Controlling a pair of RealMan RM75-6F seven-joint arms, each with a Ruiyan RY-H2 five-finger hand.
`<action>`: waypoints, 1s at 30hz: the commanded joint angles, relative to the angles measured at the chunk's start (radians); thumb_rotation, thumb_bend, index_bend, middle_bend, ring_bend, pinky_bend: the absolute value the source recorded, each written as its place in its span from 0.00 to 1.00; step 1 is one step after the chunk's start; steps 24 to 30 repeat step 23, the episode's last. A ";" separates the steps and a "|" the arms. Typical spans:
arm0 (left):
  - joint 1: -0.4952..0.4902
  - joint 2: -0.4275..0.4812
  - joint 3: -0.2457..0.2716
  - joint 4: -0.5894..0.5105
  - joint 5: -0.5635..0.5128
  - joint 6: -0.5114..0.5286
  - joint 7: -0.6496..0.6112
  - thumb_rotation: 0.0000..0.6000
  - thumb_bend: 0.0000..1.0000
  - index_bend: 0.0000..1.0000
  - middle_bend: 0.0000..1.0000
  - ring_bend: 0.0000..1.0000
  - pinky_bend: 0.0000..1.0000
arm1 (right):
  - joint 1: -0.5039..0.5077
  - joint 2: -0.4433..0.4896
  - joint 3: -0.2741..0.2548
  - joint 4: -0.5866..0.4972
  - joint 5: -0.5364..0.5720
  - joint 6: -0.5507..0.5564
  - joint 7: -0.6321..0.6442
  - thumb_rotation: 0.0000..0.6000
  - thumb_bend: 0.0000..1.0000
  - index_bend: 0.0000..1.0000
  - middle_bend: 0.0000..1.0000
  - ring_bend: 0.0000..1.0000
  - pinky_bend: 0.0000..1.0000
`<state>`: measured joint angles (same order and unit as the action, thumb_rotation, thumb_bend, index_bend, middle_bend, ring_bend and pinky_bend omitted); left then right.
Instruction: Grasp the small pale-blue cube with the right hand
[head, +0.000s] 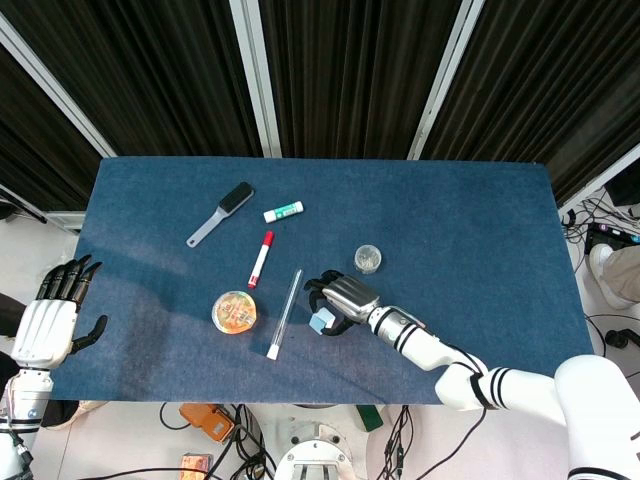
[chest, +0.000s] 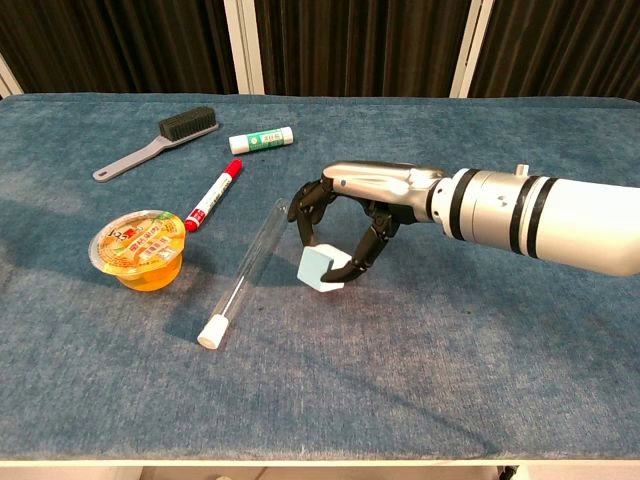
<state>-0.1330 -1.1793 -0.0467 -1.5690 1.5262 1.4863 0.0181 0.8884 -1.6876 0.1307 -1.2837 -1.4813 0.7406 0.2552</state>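
Observation:
The small pale-blue cube (chest: 318, 266) (head: 317, 323) sits slightly tilted near the middle front of the blue table (chest: 480, 330). My right hand (chest: 360, 200) (head: 338, 296) curls over it. The thumb presses its right face and the fingers (chest: 303, 212) come down at its upper left, so the cube is pinched between them. I cannot tell whether its underside still touches the cloth. My left hand (head: 45, 325) hangs off the table's left edge with fingers spread and nothing in it; it shows only in the head view.
A clear test tube (chest: 245, 270) lies just left of the cube. An orange jelly cup (chest: 138, 248), a red marker (chest: 214, 195), a grey brush (chest: 160, 140) and a glue stick (chest: 261, 140) lie further left. A small round jar (head: 368, 258) stands behind the hand.

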 joint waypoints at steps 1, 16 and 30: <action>0.000 0.000 0.000 0.000 0.000 0.000 0.000 1.00 0.33 0.08 0.00 0.00 0.08 | -0.012 0.018 0.004 -0.019 -0.012 0.045 0.022 1.00 0.44 0.64 0.28 0.31 0.19; 0.001 0.000 0.000 -0.001 0.000 0.001 0.004 1.00 0.33 0.08 0.00 0.00 0.08 | -0.152 0.150 0.095 -0.214 -0.135 0.527 -0.028 1.00 0.44 0.65 0.32 0.36 0.23; 0.002 0.000 0.001 -0.003 -0.001 0.002 0.007 1.00 0.33 0.07 0.00 0.00 0.08 | -0.209 0.234 0.121 -0.299 -0.125 0.619 -0.082 1.00 0.44 0.65 0.32 0.37 0.25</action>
